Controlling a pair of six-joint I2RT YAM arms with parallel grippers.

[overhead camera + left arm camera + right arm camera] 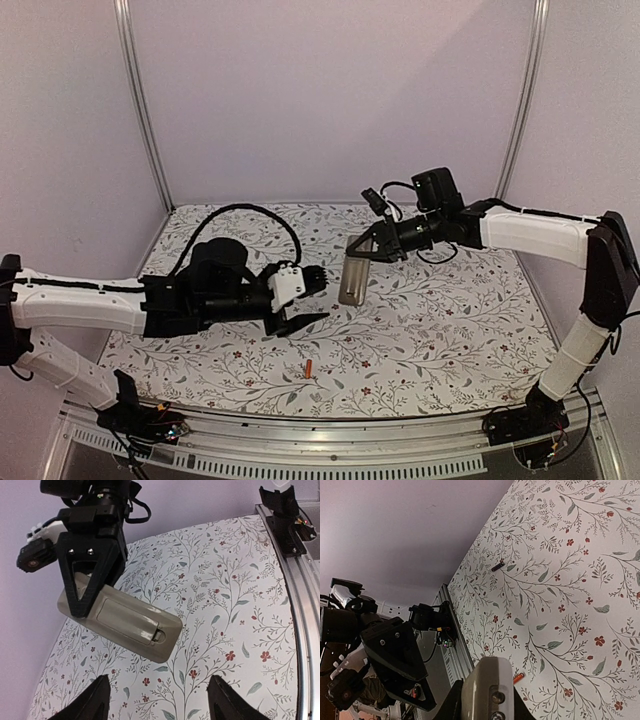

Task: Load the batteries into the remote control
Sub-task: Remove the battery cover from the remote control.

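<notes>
Both arms raised over the table, grippers facing each other across the middle.

Left arm point(90, 305): forearm runs level from the left edge toward centre, wrist straight. Left gripper point(318, 297) points right, fingers point(95, 700) spread wide with nothing between them, clear of the surface. Right arm point(590, 290): upper link rises from its base at the near right, elbow high, forearm reaches level toward the left. Right gripper point(358, 252) tilts down and left, jaws clamped on one end of the remote control point(125, 620), which is held in the air. The two grippers are near each other, not touching.
</notes>
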